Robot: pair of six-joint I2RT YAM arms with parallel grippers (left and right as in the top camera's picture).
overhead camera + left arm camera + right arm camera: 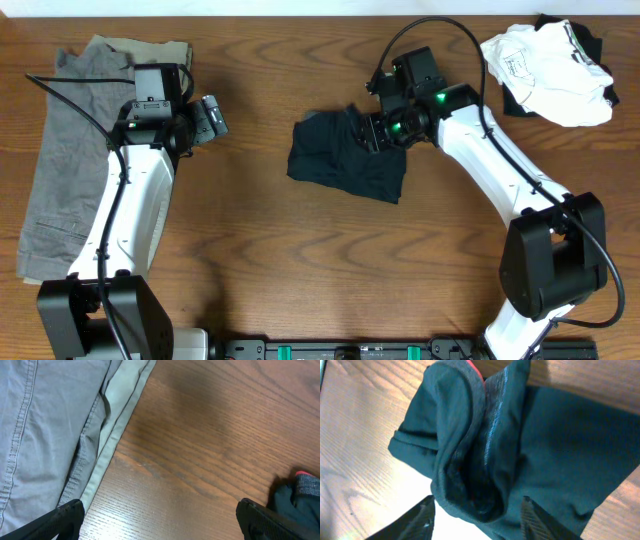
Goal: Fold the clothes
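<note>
Black stretchy leggings (pixel 345 158) with a coral-red waistband (pixel 306 477) lie bunched in a rumpled heap in the middle of the brown wooden table (pixel 300 260) — part-folded at best, by the look of it, with uneven edges. The right gripper (pixel 373 132) hangs over their upper right edge, jaws half open, a thick fold lying between the fingers (pixel 422 520) but not pinched. The left gripper (pixel 212 118), spread wide and empty, hovers over bare wood beside flat grey trousers (pixel 60 150). A crumpled white-and-black garment heap (pixel 550 65) sits far right — seemingly untouched. No basket or bin is in view.
</note>
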